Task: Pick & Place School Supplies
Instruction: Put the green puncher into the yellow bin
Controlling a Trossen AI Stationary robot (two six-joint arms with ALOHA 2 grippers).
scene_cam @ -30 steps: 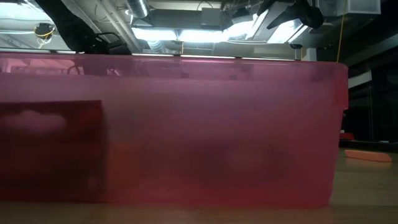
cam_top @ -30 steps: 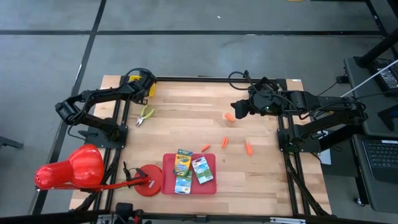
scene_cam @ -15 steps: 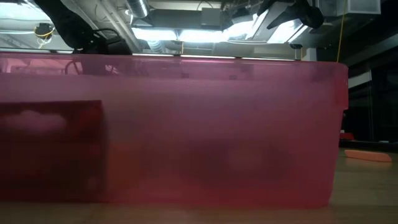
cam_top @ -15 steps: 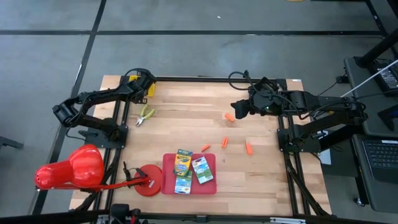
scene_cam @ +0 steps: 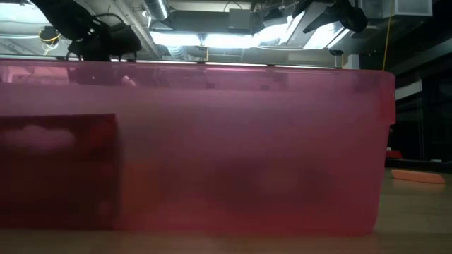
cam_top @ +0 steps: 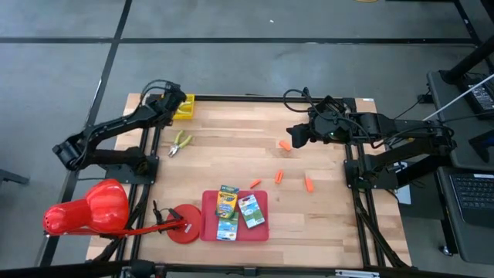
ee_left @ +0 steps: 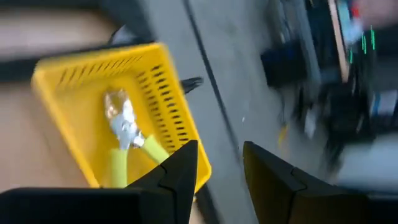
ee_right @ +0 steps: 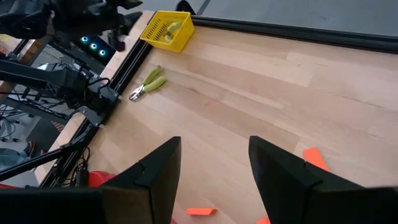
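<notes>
Red translucent tray wall (scene_cam: 212, 141) (orange stick (scene_cam: 420, 177) beside)

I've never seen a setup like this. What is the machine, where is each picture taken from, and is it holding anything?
These are two robot arms at a wooden table. One camera looks straight down, one sits at table height behind a red tray, and one rides on each wrist. The left pincer is open and empty above a yellow basket with pliers inside. The right pincer is open and holds nothing. Another pair of pliers and orange sticks lie on the table. Crayon boxes lie in the tray.
</notes>
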